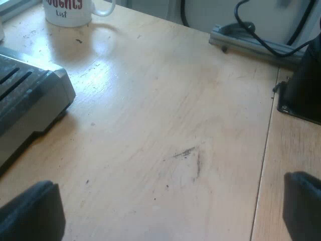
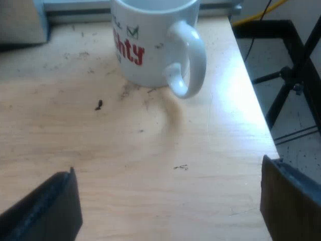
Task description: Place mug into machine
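Holding the left gripper (image 1: 165, 208) wide apart and empty over the table (image 1: 165, 115), well apart from the mug (image 1: 67, 12) standing upright far beyond the fingertips. Noting the espresso machine (image 1: 30, 98), grey base only, near the mug and just beside the line from this gripper to it. Passing over a metal rail (image 1: 251, 42) and a black block (image 1: 306, 85), both well apart from the mug and barring nothing.

Holding the right gripper (image 2: 168, 203) wide and empty too, near the mug, pointing straight at it with only bare wood between. Reading the mug as upright, mouth up, long axis vertical, with the handle (image 2: 188, 63) sticking out sideways toward the table edge (image 2: 251, 115) and a little toward this gripper. Judging the right arm much the nearer, so expecting a forward reach and a closing around the mug's body or handle before any carrying to the machine. Minding the handle side: table edge just beside the mug, a black stand (image 2: 293, 75) on the floor beyond, hence guarding against nudging the mug off.
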Robot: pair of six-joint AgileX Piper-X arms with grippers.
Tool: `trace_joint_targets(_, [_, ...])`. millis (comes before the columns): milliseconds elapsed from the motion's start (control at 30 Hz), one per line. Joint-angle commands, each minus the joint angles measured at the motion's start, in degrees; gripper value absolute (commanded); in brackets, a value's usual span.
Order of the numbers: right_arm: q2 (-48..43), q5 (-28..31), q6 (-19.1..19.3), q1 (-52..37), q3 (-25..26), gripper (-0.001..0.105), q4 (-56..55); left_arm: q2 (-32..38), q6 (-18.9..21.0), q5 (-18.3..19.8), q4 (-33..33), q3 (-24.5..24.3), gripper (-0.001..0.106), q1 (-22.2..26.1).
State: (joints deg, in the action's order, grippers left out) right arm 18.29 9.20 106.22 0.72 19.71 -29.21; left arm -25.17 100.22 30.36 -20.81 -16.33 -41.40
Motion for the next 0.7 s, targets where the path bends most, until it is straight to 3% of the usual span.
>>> trace_joint_targets(33, [0.76,-0.42,0.34,-1.95,-3.53,0.075,9.3,0.12,0.19,0.13,0.6,-0.19,0.091,-0.23])
trace_joint_targets(233, [5.69,-3.83,-1.04,-6.92,-7.93,0.071,18.69,0.12,0.19,0.13,0.6,-0.19,0.091,-0.23])
trace_joint_targets(367, [11.83,-9.2,-1.03,-11.98,-8.46,0.071,26.07,0.12,0.3,0.13,0.6,-0.19,0.091,-0.23])
trace_joint_targets(433, [16.55,-12.63,-0.78,-14.42,-8.46,0.071,30.57,0.12,0.47,0.13,0.6,-0.19,0.091,-0.23])
trace_joint_targets(700, [34.49,-16.66,0.16,-17.89,-8.46,0.071,49.18,0.12,1.26,0.13,0.6,-0.19,0.091,-0.23])
